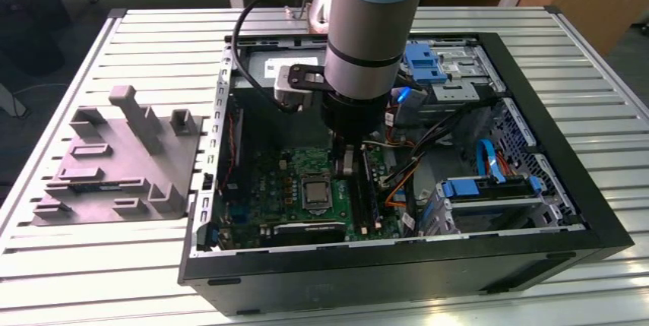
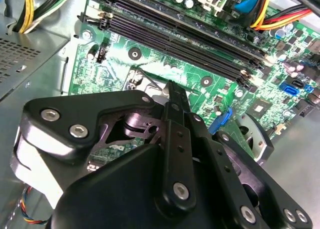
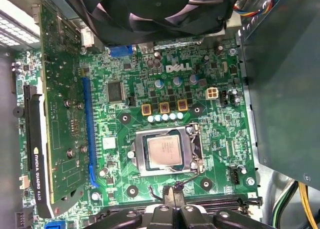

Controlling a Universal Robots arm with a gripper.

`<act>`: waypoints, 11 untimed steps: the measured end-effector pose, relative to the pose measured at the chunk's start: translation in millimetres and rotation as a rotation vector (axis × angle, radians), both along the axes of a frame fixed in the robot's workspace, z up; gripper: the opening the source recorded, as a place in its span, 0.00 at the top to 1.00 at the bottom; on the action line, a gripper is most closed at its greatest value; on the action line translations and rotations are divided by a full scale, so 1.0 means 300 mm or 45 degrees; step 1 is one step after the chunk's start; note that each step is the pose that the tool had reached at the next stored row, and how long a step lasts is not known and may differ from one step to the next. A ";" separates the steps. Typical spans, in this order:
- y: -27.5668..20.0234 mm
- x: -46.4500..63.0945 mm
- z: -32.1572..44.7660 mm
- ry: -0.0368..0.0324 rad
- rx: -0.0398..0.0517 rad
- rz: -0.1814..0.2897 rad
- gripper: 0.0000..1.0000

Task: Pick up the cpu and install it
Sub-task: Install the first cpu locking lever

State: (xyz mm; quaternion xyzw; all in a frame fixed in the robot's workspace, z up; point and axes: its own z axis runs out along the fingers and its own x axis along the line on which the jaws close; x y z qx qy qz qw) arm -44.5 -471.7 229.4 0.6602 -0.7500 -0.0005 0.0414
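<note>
The cpu (image 3: pixel 164 152), a small silvery-grey square chip, lies flat inside the silver-framed socket (image 3: pixel 165 151) on the green motherboard (image 3: pixel 220 124). In the exterior view the socket (image 1: pixel 316 191) sits near the middle of the board in the open black computer case (image 1: pixel 568 189). My gripper (image 1: pixel 343 160) reaches down into the case just beyond the socket. In both wrist views its fingers come together to a narrow tip, shut with nothing held. That tip (image 3: pixel 172 195) hovers by the socket's thin wire lever (image 3: pixel 182 181), beside the chip. The gripper (image 2: pixel 171 89) hides most of the socket in the second wrist view.
A grey moulded tray (image 1: pixel 112 166) lies outside the case at the exterior view's left. Long black memory slots (image 2: pixel 175 36) run beside the socket. A graphics card (image 3: pixel 55 114), a black fan (image 3: pixel 155 9), bundled cables (image 1: pixel 426 151) and blue drive brackets (image 1: pixel 487 188) crowd the case.
</note>
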 end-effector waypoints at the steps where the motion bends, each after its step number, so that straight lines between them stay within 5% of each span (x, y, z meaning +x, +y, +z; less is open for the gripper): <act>1: -0.001 -0.002 0.000 -0.0004 0.000 0.003 0.89; 11: -0.020 -0.010 -0.007 -0.0041 0.000 0.058 0.89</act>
